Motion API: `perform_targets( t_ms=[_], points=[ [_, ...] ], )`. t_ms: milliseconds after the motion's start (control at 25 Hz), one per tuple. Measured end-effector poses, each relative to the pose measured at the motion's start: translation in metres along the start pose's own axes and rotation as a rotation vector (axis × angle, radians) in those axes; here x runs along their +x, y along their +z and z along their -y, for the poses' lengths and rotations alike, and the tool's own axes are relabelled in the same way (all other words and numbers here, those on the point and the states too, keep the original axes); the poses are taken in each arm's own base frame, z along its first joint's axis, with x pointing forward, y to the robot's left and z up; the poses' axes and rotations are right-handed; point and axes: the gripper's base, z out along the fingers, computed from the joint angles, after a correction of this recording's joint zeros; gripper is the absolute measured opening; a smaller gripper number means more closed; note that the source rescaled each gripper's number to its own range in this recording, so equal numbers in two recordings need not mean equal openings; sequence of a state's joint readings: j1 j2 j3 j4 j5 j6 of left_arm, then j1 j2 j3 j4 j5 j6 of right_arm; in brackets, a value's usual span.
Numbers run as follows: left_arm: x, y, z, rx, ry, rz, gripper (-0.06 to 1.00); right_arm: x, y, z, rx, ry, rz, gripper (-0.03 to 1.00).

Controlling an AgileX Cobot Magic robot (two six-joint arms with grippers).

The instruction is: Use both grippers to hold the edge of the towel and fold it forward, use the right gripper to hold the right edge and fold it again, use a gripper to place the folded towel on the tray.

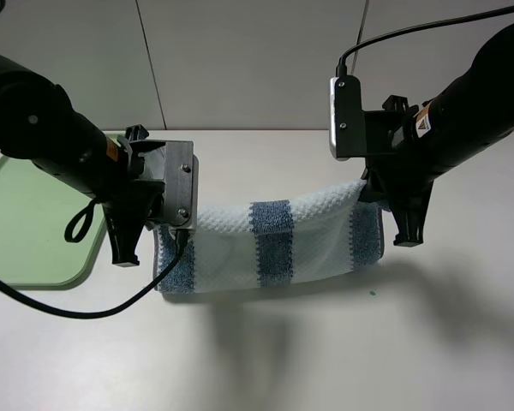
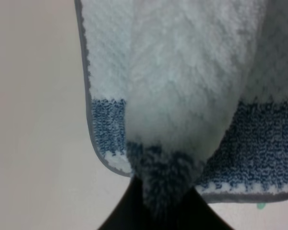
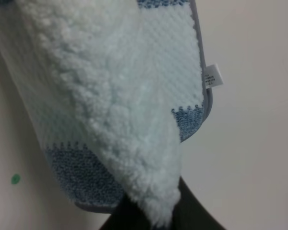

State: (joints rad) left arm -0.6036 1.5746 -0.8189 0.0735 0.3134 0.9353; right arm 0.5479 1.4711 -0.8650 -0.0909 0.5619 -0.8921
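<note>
The left gripper [image 1: 146, 229] and the right gripper [image 1: 387, 204] are both pinched fully closed on the striped towel [image 1: 274, 244]. It is held sagging between them at the centre of the frame, its lower part on the white table [image 1: 325, 351]. The first forward fold seems to be in hand; next, the raised edge [image 1: 308, 202] should be laid over the lower layer and released, well short of the green tray [image 1: 34, 214] at far left.

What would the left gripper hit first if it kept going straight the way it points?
Probably the lower layer of the towel: the left gripper, shut on a pinched fold, points down at it, with the table right beneath. Depth is hard to judge.
</note>
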Motion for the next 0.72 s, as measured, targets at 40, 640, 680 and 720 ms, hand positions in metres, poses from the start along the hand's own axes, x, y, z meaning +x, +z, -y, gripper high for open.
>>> perform_targets(
  t_ms=[40, 640, 680, 720],
  points=[
    [0.000, 0.000, 0.000, -0.001, -0.001, 0.001, 0.01, 0.000, 0.000, 0.000, 0.000, 0.000, 0.000, 0.00],
    [0.002, 0.004, 0.003, -0.029, -0.007, 0.024, 0.99, 0.016, 0.000, 0.009, 0.122, 0.190, -0.153, 1.00],
    [0.002, 0.004, 0.003, -0.029, -0.007, 0.024, 0.99, 0.016, 0.000, 0.009, 0.123, 0.188, -0.153, 1.00],
    [0.002, 0.004, 0.003, -0.029, -0.007, 0.024, 1.00, 0.016, 0.000, 0.009, 0.123, 0.188, -0.153, 1.00]
  ],
)
